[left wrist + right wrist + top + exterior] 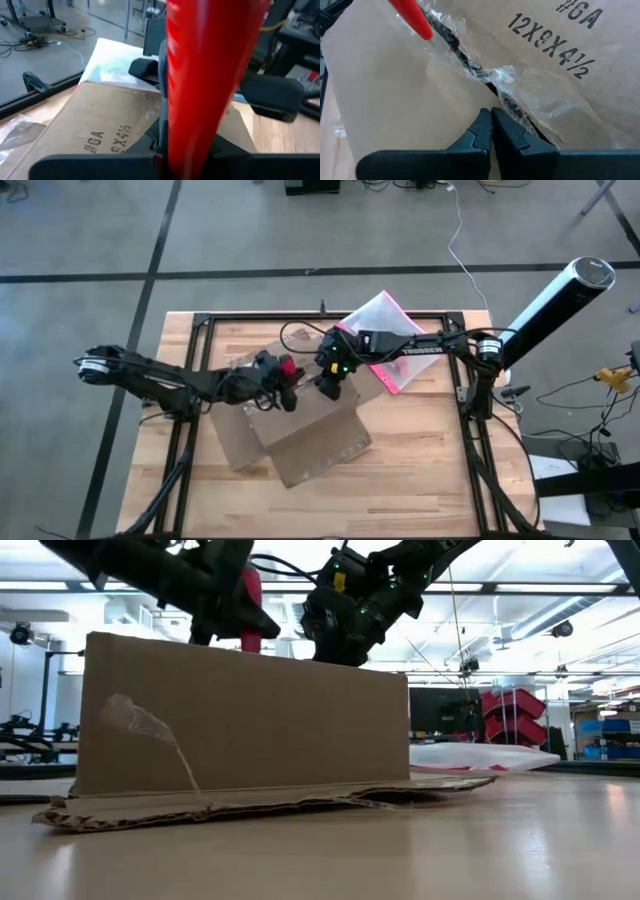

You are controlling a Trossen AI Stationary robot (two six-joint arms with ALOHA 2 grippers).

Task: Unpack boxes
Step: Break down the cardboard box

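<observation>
A brown cardboard box (300, 430) sits at centre frame on the table (420, 470), likely light, stiff and best lifted by its taped seam flaps, where the left gripper (287, 385) clamps a red tool (412, 17) beside the closed, empty right gripper (491, 125).

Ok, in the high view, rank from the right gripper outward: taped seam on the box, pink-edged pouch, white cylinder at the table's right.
1. taped seam: under the right gripper, on the cardboard box.
2. pink-edged pouch: behind the right arm.
3. white cylinder: beyond the table's right edge.
</observation>
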